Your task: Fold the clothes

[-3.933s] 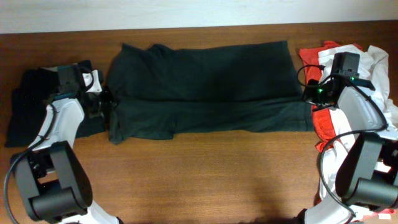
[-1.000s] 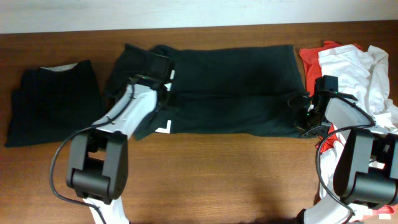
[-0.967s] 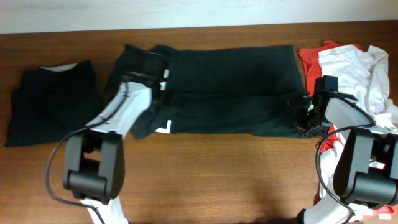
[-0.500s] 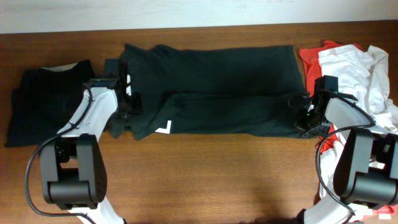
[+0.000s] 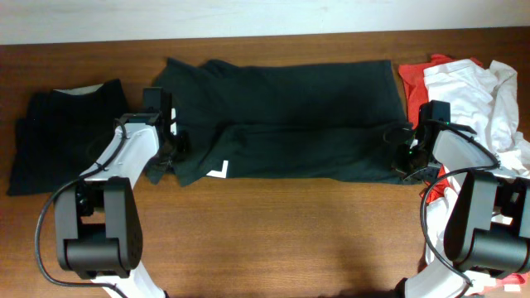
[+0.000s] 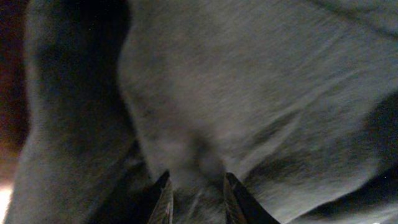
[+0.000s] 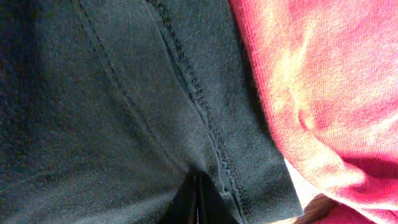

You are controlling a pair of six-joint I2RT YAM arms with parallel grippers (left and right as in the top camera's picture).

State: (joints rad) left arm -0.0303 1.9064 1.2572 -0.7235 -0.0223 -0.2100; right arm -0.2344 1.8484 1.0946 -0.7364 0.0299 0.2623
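Note:
The large black T-shirt [image 5: 290, 108] lies spread across the middle of the table, its lower part folded up into a long band. A bit of white lettering [image 5: 217, 172] shows at the band's lower left. My left gripper [image 5: 171, 147] is at the shirt's left end. In the left wrist view its fingers [image 6: 198, 196] are part open over the black cloth [image 6: 249, 81]. My right gripper [image 5: 404, 157] is at the shirt's right end. In the right wrist view its fingers [image 7: 198, 196] are pinched shut on the black stitched hem [image 7: 186, 81].
A second black shirt [image 5: 58, 136] lies folded at the far left. A red shirt [image 5: 418, 79] and a white one [image 5: 472, 91] are piled at the right edge; the red cloth [image 7: 311, 93] touches the black hem. Bare wooden table [image 5: 290, 240] runs along the front.
My left arm has swung from the shirt's upper left part down and left to the shirt's left end. The cloth there has shifted. The right arm has moved down.

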